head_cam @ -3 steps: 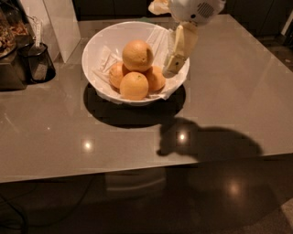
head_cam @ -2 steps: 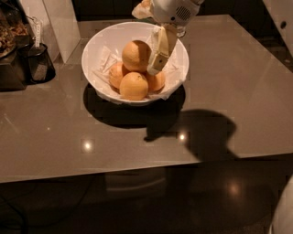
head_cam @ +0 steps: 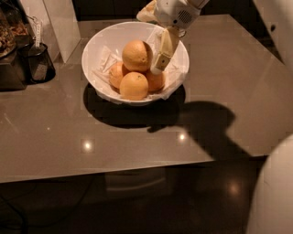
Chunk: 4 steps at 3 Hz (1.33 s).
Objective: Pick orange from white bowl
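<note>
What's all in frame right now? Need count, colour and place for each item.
orange: 1, pale orange, on top of the pile in the white bowl
other oranges: 3, deeper orange, under and around it in the bowl
white bowl: 1, glossy white, on the table, upper centre
wrapping: crinkled, white, lining the bowl
table: 1, glossy grey-brown
dark container: 1, black, on the table at picture left
white panel: 1, white, upright behind the container
arm: 1, white, above the bowl's far rim
gripper: 1, cream, down inside the bowl, close beside the orange on its picture-right side
robot body: white, lower right corner
</note>
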Motion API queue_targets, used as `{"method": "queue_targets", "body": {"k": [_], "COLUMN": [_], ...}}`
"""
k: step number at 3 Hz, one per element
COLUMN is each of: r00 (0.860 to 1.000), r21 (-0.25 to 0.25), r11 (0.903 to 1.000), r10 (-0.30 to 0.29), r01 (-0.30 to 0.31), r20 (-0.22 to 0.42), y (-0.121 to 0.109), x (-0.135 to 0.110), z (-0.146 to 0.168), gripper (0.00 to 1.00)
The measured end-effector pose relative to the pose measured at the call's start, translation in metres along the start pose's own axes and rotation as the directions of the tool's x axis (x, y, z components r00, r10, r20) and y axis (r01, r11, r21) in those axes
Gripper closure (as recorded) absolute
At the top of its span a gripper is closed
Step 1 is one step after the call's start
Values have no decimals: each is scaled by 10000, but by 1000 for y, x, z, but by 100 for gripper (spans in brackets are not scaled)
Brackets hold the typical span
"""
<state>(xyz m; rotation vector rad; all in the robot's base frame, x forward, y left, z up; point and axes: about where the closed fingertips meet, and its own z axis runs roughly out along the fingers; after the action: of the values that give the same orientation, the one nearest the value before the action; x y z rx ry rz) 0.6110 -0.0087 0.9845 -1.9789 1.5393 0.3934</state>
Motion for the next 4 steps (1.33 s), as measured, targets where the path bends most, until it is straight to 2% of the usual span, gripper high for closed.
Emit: {"method": "queue_targets", "body": {"k": [1,3,4], "r00": [9996,9988,9954], "r21": [-271,-197,-547], "r11": [9995,9995,9983], "r10": [174,264,252], "r01": [-168,-256,-202], "r20": [219,404,928], "y": [-10,-17,-27], "x": [14,17,17], "z": [16,22,43], "gripper": [0,0,0]}}
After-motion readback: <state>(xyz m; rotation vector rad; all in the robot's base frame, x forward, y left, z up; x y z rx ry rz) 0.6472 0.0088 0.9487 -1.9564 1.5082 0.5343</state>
